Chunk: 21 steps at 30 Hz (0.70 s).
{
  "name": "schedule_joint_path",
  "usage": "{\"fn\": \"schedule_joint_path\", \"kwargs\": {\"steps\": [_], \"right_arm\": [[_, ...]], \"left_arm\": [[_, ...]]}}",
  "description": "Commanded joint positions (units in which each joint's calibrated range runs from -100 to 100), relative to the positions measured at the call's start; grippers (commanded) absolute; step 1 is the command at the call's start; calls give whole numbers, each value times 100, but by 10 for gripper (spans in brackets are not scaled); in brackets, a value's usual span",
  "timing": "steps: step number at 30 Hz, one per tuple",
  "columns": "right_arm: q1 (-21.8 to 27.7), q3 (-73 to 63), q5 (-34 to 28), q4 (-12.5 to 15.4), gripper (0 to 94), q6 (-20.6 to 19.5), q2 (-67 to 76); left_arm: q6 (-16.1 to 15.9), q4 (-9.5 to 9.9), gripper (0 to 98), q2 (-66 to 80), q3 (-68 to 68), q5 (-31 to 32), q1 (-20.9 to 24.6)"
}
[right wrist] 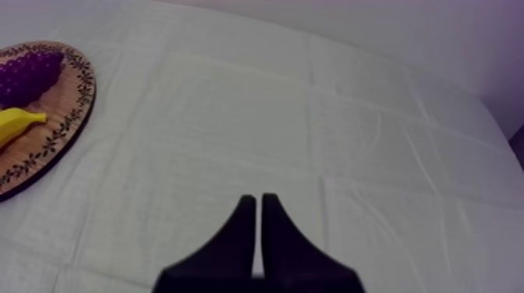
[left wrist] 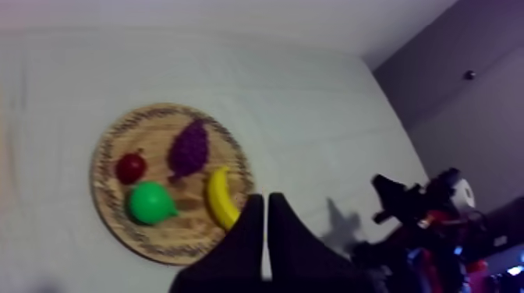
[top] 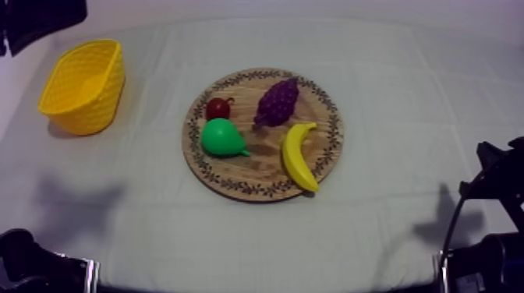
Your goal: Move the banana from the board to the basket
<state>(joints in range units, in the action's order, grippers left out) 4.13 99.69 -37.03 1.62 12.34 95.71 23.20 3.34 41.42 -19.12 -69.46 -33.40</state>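
At the far left, basket (top: 95, 105): yellow, standing on the cloth (top: 390, 101), well apart from the board.
left arm (top: 35, 269): a black shape at the near left edge of the table, its gripper raised high at the far left, near the basket.
left gripper (left wrist: 265, 196): two black fingers lying together as a narrow wedge with nothing between them; from its own camera the tips point toward the board's rim beside the banana.
board (top: 261, 167): round, wooden, with a patterned rim, lying flat in the middle of the table and carrying four toy fruits.
small red fruit (top: 217, 107): at the board's back left, just behind the pear.
pear (top: 222, 138): green, on the board's left half, its narrow end toward the board's middle.
grapes (top: 277, 101): a purple bunch at the back of the board, just right of the small red fruit, near the banana but apart from it.
banana (top: 298, 156): yellow and curved, lying on the board's right half, its near end at the patterned rim; no gripper is on it.
right gripper (right wrist: 258, 197): fingers pressed together in a narrow wedge, holding nothing, over bare cloth to the right of the board.
right arm (top: 491, 226): a black shape at the near right edge of the table.
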Motion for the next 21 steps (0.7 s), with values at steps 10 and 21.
{"fn": "schedule_joint_path", "kwargs": {"steps": [10, 21], "right_arm": [[1, -3, 2, 1, 6, 2, 4], [1, -3, 2, 1, 6, 0, 4]], "left_arm": [[118, -800, 4, -1870, 1063, 43, -253], [130, -1353, 13, -2529, -483, 1030, -365]]}}
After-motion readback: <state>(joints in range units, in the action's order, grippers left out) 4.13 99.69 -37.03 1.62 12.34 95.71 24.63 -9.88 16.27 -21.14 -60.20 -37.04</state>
